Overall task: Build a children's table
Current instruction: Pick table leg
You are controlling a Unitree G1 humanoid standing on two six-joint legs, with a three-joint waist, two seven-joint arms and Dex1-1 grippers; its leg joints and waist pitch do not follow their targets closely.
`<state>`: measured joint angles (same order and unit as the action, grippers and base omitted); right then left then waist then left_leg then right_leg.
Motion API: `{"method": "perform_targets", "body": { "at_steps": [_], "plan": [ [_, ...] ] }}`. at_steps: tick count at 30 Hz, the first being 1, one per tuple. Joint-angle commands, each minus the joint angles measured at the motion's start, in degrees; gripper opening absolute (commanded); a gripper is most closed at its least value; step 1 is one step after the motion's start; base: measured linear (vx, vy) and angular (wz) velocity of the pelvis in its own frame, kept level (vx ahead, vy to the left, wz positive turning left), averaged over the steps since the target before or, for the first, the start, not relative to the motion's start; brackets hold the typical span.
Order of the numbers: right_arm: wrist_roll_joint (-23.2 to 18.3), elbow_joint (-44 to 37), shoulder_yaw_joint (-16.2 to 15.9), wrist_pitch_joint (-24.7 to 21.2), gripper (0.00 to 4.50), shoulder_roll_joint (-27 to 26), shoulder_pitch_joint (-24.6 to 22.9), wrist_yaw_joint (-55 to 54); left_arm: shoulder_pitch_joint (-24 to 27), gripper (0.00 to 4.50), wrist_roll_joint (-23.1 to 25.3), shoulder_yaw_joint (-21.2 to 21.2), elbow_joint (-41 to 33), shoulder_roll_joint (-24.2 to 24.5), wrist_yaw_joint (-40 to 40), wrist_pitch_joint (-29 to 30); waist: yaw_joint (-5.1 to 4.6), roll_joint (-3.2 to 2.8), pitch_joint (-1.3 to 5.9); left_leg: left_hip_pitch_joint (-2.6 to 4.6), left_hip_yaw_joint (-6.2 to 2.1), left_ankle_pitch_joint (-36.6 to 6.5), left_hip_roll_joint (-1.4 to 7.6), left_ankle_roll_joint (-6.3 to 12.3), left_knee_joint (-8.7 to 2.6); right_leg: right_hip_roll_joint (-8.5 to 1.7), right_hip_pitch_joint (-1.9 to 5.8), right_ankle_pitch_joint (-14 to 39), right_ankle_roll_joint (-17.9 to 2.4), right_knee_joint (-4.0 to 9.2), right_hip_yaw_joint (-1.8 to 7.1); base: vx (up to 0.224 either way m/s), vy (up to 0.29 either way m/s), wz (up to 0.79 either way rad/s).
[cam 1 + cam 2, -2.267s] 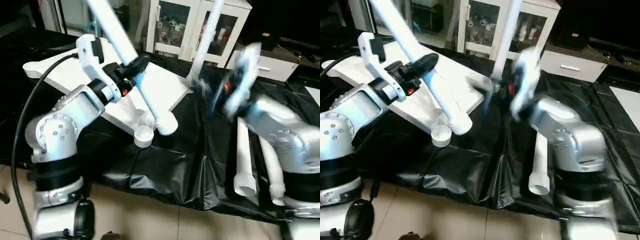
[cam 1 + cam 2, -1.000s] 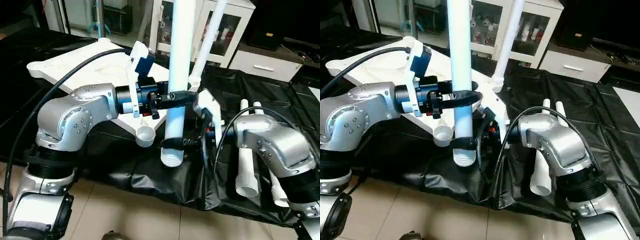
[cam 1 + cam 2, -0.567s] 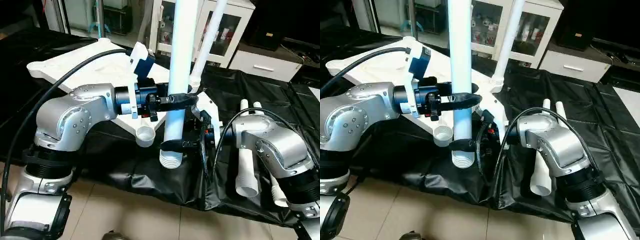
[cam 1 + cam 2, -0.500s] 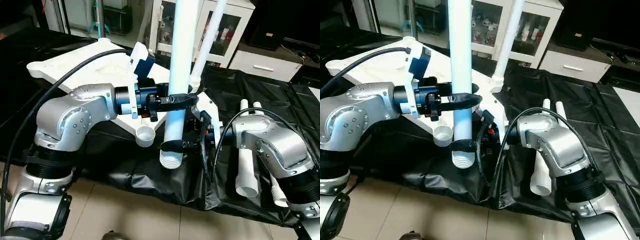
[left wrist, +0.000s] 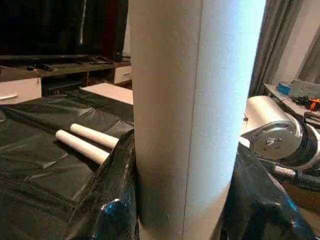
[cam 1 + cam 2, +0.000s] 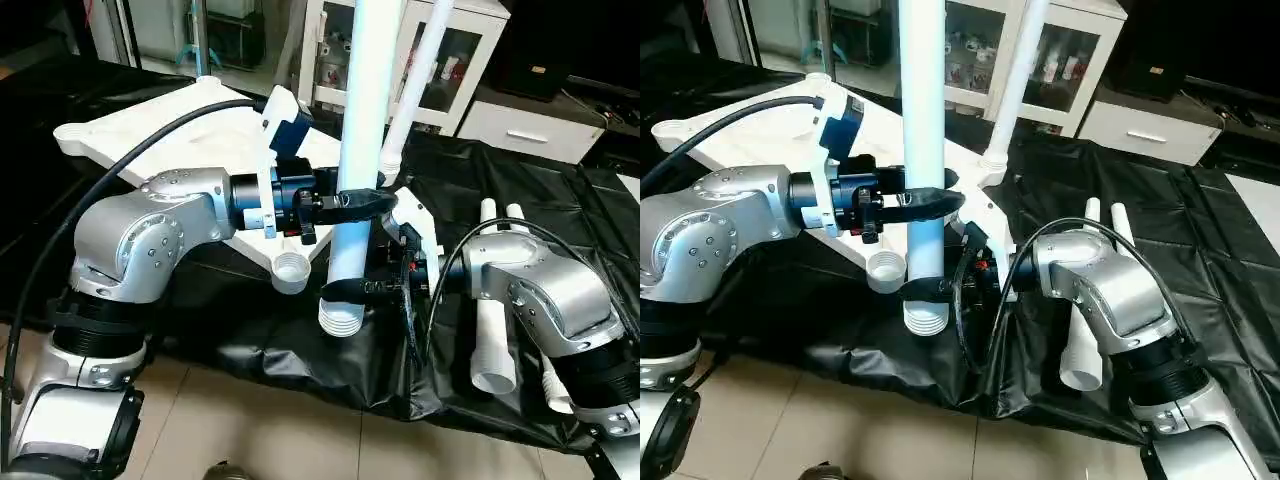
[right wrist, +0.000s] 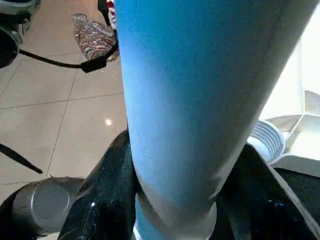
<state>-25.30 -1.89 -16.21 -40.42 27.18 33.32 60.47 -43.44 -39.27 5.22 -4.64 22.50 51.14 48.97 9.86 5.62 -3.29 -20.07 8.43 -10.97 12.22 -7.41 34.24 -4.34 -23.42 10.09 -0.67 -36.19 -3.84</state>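
One white table leg (image 6: 365, 120) stands upright in the air in front of the table's near corner, ribbed end (image 6: 340, 322) down. My left gripper (image 6: 355, 200) is shut on its middle. Lower down, just above the ribbed end, my right gripper (image 6: 350, 290) is shut on the same leg. The wrist views show black fingers (image 5: 117, 200) (image 7: 110, 200) hugging both sides of the tube. The white tabletop (image 6: 170, 135) lies underside up behind, its near corner socket (image 6: 290, 272) open. A second leg (image 6: 415, 80) stands in a far corner socket. Two more legs (image 6: 490, 330) lie at the right.
The black-draped worktable (image 6: 300, 340) carries everything, and its front edge drops to a tiled floor (image 6: 250, 430). A white glass-door cabinet (image 6: 400, 50) and a low white unit (image 6: 520, 125) stand behind it. Black cables loop from both wrists.
My right gripper's fingers have closed in on the lower part of the upright leg. The left gripper has swung the leg from a slant to upright.
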Motion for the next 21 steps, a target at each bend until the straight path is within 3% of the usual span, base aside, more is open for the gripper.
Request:
{"method": "perform_targets", "body": {
  "at_steps": [1, 3, 5, 8, 21],
  "plan": [
    [0.5, 0.7, 0.1, 0.0, 1.86, 0.0, -0.7, -0.6, -2.3, 1.82, -2.2, -0.1, -1.3, -1.3, 0.9, 0.5, 0.06, -1.08, 4.07, -0.05, 0.73, -7.2, 0.34, -2.77, -3.97, -3.01, 3.58, 6.6, -9.6, 3.18, 2.23, 0.000, 0.000, 0.00],
    [0.5, 0.8, 0.1, 0.1, 1.86, -0.1, -0.7, -0.6, -2.3, 1.82, -2.2, -0.2, -1.4, -1.3, 0.9, 0.6, 0.09, -1.08, 4.07, -0.07, 0.73, -7.0, 0.34, -2.76, -3.97, -3.03, 3.60, 6.4, -9.6, 3.17, 2.24, 0.000, 0.000, 0.00],
    [0.8, 1.1, 0.4, 0.5, 2.42, -0.5, -0.7, -1.3, -2.2, 1.82, -2.3, -0.2, -1.5, -1.3, 1.1, 0.7, 0.04, -1.08, 4.07, -0.09, 0.74, -7.0, 0.32, -2.77, -3.97, -3.00, 3.57, 6.3, -9.7, 3.14, 2.23, 0.000, 0.000, 0.00],
    [0.4, 1.4, 0.5, 0.2, 2.75, -1.0, -0.5, -1.4, -2.2, 1.81, -2.2, 0.0, -1.6, -1.0, 1.6, 0.7, 0.03, -1.15, 4.10, -0.05, 0.73, -7.0, 0.33, -2.88, -3.96, -3.01, 3.52, 6.2, -9.9, 3.12, 2.19, 0.000, 0.000, 0.00],
    [0.6, 1.2, 0.7, 0.0, 2.87, -1.3, -0.5, -1.4, -2.1, 1.81, -2.5, 0.0, -2.1, -0.9, 2.8, 0.8, 0.07, -1.10, 4.10, -0.03, 0.74, -6.9, 0.33, -2.83, -3.97, -3.01, 3.59, 6.0, -9.7, 3.09, 2.24, 0.000, 0.000, 0.00]
  ]
}}
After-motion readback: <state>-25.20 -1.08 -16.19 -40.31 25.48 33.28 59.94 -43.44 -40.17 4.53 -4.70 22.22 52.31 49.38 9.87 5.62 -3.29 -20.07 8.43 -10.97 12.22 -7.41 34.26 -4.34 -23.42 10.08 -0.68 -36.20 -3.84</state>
